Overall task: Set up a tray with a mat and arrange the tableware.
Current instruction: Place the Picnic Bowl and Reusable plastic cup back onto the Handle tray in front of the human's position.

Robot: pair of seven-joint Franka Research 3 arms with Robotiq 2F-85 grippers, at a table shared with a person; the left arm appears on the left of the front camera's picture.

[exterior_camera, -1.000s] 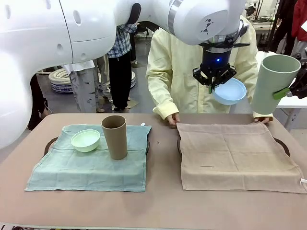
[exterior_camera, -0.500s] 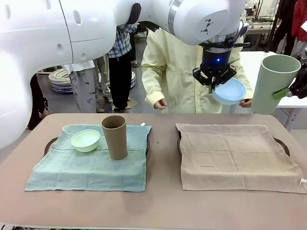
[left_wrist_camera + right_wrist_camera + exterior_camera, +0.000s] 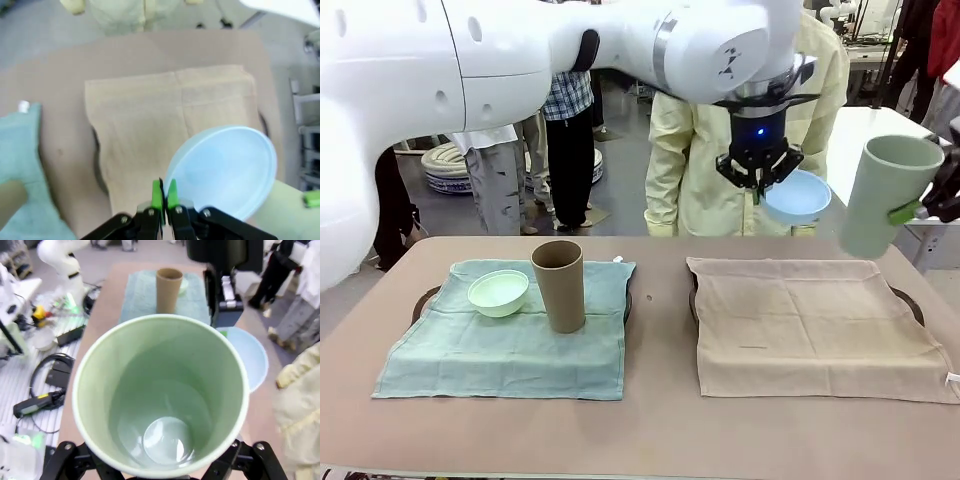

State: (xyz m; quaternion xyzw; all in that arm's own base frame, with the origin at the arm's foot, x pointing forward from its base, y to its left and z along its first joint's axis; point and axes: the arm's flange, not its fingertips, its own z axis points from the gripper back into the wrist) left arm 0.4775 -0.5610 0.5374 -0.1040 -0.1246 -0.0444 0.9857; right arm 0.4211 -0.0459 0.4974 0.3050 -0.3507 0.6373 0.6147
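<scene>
Since a second earlier, the person's hands had left the beige mat (image 3: 815, 322) and my two loads had drifted slightly.

My left claw (image 3: 757, 178) was clenched on the rim of the light blue bowl (image 3: 797, 196), pinching the thin wall between its green pads (image 3: 156, 194), and held it in the air above the mat's far edge. My right claw (image 3: 160, 475) gripped the pale green cup (image 3: 882, 196) around its body, jaws spread wide, tilted and aloft off the mat's right side. Both pieces looked light, stiff and matte, so I judged a rim pinch enough for the bowl, though it might swing; the cup wanted a mid-body hold. On the green mat (image 3: 500, 335) the mint green bowl (image 3: 499, 291) and brown cup (image 3: 559, 285) stood just beside each other.
</scene>
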